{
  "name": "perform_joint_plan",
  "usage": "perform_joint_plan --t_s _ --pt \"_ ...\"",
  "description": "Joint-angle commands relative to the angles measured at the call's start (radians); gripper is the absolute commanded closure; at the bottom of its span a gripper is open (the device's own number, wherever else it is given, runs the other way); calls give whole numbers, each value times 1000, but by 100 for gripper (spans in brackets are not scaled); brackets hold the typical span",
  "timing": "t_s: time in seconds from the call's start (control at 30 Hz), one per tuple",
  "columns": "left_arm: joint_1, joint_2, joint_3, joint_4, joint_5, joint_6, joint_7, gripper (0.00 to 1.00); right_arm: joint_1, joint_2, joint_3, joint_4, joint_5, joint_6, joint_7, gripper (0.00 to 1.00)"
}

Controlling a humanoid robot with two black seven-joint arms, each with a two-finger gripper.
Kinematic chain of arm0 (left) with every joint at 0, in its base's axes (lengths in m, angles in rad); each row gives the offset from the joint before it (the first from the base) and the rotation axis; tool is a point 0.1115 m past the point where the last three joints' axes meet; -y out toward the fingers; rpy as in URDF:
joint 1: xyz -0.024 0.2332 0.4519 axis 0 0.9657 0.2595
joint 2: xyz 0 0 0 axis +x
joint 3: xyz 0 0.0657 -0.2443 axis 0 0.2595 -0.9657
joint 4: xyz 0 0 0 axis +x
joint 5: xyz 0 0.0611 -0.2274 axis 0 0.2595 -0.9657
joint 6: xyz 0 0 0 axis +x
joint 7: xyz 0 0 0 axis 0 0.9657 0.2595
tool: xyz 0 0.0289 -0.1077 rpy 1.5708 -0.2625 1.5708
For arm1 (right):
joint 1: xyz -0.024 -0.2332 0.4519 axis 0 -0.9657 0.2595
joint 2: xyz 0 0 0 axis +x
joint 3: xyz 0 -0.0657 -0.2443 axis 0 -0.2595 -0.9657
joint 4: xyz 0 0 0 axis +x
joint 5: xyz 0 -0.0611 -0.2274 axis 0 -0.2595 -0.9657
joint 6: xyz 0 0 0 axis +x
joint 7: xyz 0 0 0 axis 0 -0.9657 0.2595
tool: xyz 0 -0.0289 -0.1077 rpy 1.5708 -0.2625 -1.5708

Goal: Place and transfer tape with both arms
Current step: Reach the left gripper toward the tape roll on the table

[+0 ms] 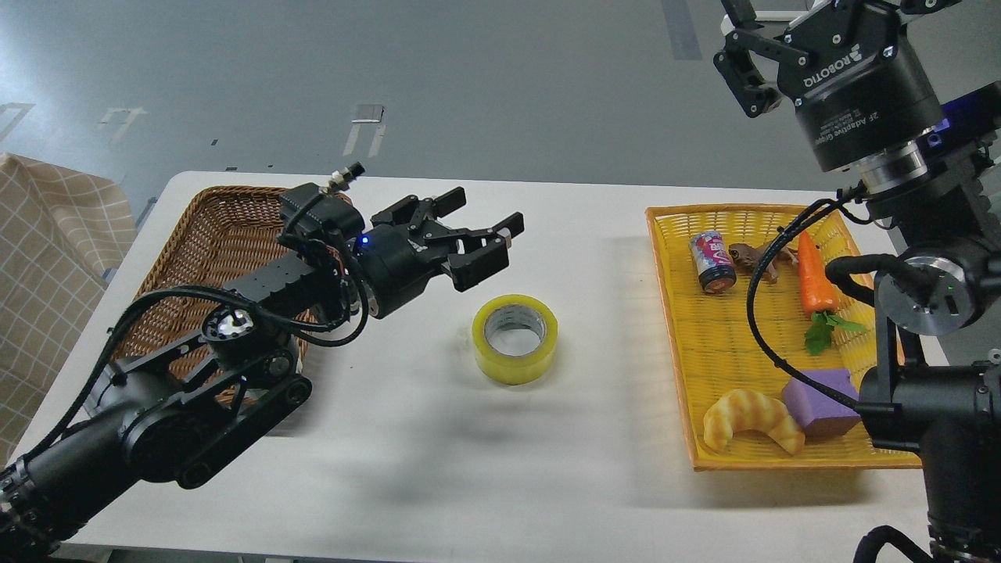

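The tape [514, 338], a yellow translucent roll with a pale grey core, lies flat in the middle of the white table [438, 461]. My left gripper [486, 211] is open and empty. It reaches in from the left, pointing right, just above and left of the tape and apart from it. My right gripper [813, 16] is raised high at the top right, far from the tape. Its fingertips are cut off by the top edge, and the finger links [743, 66] stand spread at the sides of its body.
A brown wicker basket [211, 227] lies at the back left under my left arm. A yellow basket [727, 344] at the right holds a can [712, 262], a toy frog, a carrot [813, 274], a croissant [752, 418] and a purple cube [821, 399].
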Motion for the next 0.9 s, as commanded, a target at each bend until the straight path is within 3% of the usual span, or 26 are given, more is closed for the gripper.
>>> perform_joint_plan --t_s 0.0,0.17,0.27,0.77,0.87 --pt "-61 -2 85 78 43 2 6 2 -17 0 6 6 0 -1 0 0" --pt "-125 -77 119 251 62 6 -3 2 -41 0 9 25 0 -1 0 0" --pt "-140 -99 168 296 62 24 -2 2 -50 0 9 29 0 -1 -2 0" --pt "-130 -143 269 373 62 86 -8 3 -53 0 20 34 -1 -9 -2 0" --pt "-128 -151 269 436 62 112 -8 3 -55 0 20 35 0 -9 0 0"
